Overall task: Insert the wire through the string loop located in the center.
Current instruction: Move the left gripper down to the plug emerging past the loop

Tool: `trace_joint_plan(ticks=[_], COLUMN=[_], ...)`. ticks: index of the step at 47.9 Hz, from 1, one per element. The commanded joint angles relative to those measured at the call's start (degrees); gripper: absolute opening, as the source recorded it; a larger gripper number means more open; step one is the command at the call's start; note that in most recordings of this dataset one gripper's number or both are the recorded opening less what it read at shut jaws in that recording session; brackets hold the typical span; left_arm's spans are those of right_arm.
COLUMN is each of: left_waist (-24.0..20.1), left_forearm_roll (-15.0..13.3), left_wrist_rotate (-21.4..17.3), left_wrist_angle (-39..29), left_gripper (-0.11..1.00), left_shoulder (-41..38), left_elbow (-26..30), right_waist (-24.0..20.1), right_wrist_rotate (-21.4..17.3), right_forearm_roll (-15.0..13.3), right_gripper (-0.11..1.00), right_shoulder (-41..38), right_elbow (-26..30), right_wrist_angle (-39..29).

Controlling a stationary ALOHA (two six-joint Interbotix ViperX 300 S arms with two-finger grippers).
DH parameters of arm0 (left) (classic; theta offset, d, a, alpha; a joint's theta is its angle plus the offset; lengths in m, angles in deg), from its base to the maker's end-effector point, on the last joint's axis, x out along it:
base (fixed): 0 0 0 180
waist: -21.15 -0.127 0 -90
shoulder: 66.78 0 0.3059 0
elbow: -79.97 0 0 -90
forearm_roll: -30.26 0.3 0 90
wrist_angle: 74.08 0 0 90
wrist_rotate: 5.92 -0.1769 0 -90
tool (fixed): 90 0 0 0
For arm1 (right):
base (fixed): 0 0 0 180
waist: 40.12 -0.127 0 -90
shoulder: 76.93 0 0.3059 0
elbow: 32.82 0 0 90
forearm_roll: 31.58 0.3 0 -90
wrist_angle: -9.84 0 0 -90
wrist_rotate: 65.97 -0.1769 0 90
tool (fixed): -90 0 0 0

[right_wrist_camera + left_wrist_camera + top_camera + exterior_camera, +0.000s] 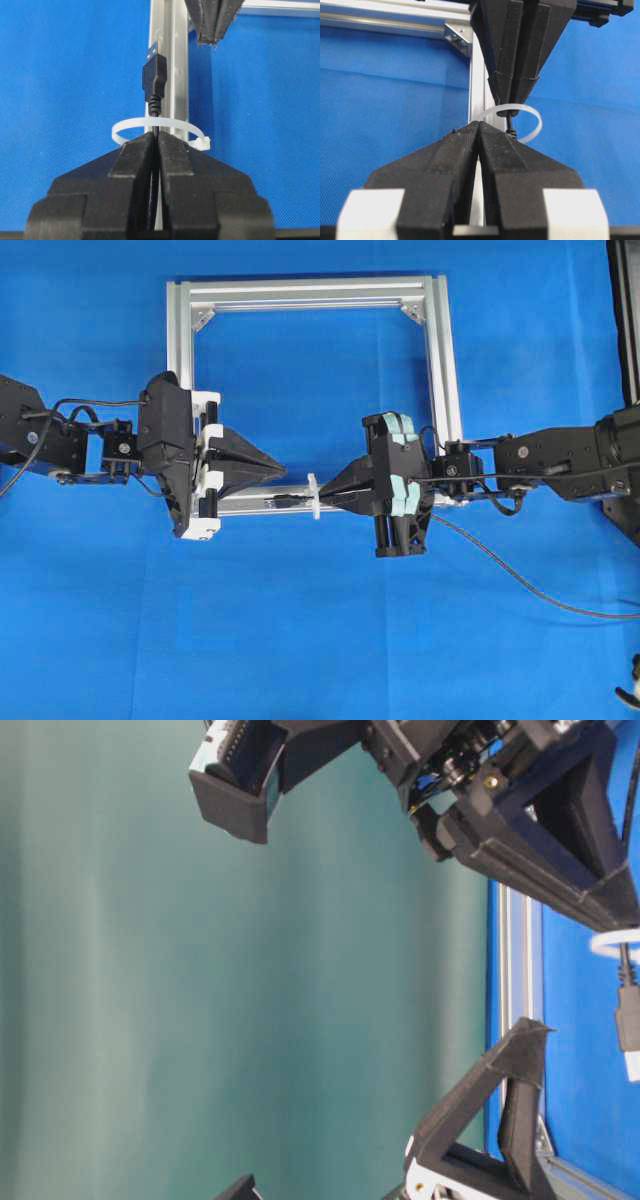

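Note:
The white string loop [315, 497] stands on the front bar of the silver frame [250, 504]. The black wire [520, 580] runs through my right gripper [332, 495], which is shut on it just right of the loop. The wire's plug [284, 501] has passed through the loop and points left along the bar. The right wrist view shows the plug [154, 80] beyond the loop [131, 125], with the gripper [157, 135] pressed up against the loop. My left gripper [281, 468] is shut and empty, its tip just behind the plug. It [479, 125] faces the loop [535, 120].
The square aluminium frame has corner brackets [203, 319] at the back. The wire trails off to the right edge of the blue table [300, 640]. Another dark object [628, 695] lies at the bottom right corner.

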State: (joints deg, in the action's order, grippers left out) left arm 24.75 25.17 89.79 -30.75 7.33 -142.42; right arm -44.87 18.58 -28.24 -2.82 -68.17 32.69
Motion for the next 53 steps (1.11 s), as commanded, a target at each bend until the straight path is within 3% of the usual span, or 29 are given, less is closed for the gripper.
trace_joint_plan(ticks=[1, 29, 34, 42, 45, 48, 53], left_waist=[0.4, 1.3, 2.0, 3.1, 3.2, 3.1, 3.2], left_forearm_roll=[0.2, 0.2, 0.2, 0.2, 0.2, 0.2, 0.2], left_wrist_rotate=[-0.2, -0.3, -0.2, -0.3, -0.1, -0.1, 0.0], left_wrist_angle=[0.3, 0.3, 0.3, -0.3, -0.8, -1.3, -1.8], left_gripper=[0.0, 0.02, 0.22, 0.72, 0.85, 0.91, 0.87], left_shoulder=[1.6, 1.3, 1.1, 1.0, 1.0, 1.0, 0.9], left_elbow=[0.5, 1.1, 1.4, 1.8, 1.8, 1.8, 2.1], right_waist=[0.0, 0.0, 0.0, 0.0, 0.0, 0.0, 0.0], right_wrist_rotate=[0.1, 0.1, 0.1, 0.1, 0.1, 0.1, 0.1], right_forearm_roll=[-0.1, -0.1, -0.1, -0.2, -0.2, -0.2, -0.2], right_gripper=[-0.02, -0.02, -0.02, -0.02, -0.02, -0.02, -0.02], right_shoulder=[0.7, 0.7, 0.7, 0.7, 0.7, 0.7, 0.7], right_elbow=[0.9, 0.8, 0.8, 0.8, 0.9, 0.8, 0.9], right_wrist_angle=[0.4, 0.3, 0.4, 0.3, 0.4, 0.3, 0.4])
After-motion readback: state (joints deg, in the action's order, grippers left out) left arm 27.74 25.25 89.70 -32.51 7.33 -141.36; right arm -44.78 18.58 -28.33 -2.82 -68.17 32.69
